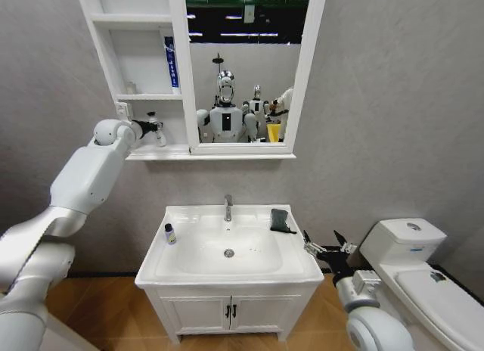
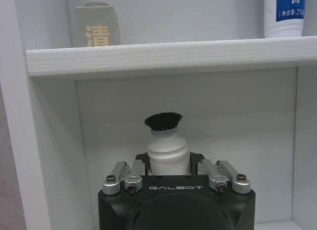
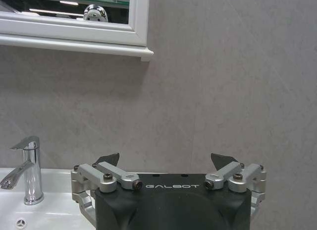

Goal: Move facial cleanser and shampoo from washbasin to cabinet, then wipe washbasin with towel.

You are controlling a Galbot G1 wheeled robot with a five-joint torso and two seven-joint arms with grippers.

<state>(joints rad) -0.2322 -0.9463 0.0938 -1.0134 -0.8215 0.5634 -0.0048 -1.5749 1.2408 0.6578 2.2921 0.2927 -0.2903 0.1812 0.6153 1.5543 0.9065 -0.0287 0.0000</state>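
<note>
My left arm reaches up into the lowest niche of the white cabinet (image 1: 180,63). There my left gripper (image 1: 150,128) is shut on the facial cleanser (image 2: 167,148), a white bottle with a black brush top held upright just in front of the niche's back wall. The shampoo (image 1: 170,234), a small bottle with a dark cap, stands on the left rim of the washbasin (image 1: 189,215). The dark towel (image 1: 281,220) lies folded at the basin's back right corner. My right gripper (image 1: 323,241) hangs open and empty beside the basin's right edge.
On the shelf above the niche stand a grey box (image 2: 97,26) and a white and blue tube (image 2: 283,14). The chrome tap (image 1: 228,207) rises behind the bowl. A white toilet (image 1: 423,268) stands close on the right, a two-door vanity (image 1: 227,309) below.
</note>
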